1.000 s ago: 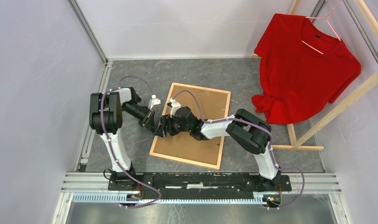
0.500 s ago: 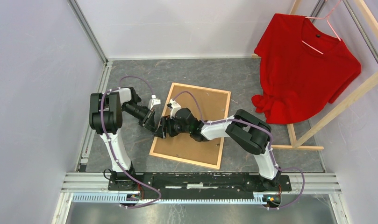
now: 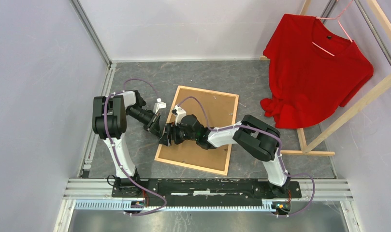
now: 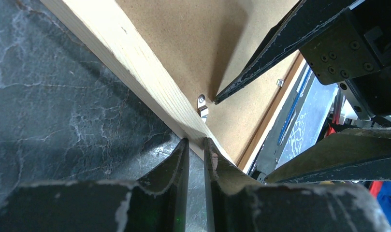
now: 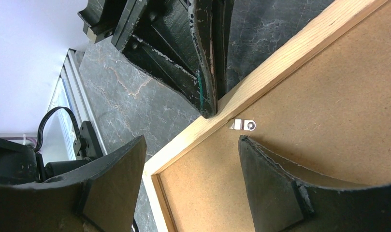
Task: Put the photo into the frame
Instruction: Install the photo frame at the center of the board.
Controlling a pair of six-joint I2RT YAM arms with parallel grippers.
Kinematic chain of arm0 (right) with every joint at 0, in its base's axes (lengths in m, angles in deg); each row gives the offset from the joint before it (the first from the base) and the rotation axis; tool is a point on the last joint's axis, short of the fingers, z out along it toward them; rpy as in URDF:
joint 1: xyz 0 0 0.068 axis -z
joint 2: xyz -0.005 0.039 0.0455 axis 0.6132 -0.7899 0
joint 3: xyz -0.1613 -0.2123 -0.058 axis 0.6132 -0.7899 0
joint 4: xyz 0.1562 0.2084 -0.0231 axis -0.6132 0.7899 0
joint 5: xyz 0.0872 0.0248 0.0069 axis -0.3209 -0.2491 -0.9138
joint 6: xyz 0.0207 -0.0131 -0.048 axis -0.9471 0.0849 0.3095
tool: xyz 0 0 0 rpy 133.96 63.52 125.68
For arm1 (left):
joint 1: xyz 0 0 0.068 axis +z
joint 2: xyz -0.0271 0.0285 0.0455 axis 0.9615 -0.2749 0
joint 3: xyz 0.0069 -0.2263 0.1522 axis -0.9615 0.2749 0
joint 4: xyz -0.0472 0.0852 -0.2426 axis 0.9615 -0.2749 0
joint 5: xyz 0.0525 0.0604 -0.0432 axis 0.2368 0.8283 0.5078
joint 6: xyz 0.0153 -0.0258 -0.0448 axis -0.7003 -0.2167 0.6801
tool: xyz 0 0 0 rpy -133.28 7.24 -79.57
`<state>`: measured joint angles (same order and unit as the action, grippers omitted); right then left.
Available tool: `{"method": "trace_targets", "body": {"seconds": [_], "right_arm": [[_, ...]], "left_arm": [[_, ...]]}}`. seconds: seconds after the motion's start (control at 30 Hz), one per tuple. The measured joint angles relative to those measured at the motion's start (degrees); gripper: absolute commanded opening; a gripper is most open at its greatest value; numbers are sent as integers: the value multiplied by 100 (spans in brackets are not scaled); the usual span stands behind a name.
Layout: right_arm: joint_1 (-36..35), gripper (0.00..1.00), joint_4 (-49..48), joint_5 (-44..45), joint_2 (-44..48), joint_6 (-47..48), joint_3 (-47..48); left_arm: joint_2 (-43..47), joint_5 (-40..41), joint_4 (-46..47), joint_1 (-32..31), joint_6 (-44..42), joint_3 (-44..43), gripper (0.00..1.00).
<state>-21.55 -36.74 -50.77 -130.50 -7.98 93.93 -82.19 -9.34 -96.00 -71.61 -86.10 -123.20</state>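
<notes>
brown fibreboard faces up where the frame (image 3: 216,107) lies back-up and flat on the dark marbled table (image 3: 135,77), near its middle. the left gripper (image 4: 196,145) has its fingers almost together with nothing between them, tips at the outer edge of the frame's left rail (image 4: 135,63). the right gripper (image 5: 191,140) stands spread wide astride that same rail, one finger over the table and the other on the backing beside a small metal clip (image 5: 244,124).

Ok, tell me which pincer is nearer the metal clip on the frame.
Right pincer: one fingertip sits beside the clip; the left pincer's tips are across the rail, at its outer edge.
</notes>
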Motion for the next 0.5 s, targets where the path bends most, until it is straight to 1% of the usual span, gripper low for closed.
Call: {"method": "trace_targets", "body": {"seconds": [0.5], "right_arm": [[-15, 76, 197, 223, -39, -37, 170]], "left_arm": [[0, -4, 0, 0, 2, 2, 22]]}}
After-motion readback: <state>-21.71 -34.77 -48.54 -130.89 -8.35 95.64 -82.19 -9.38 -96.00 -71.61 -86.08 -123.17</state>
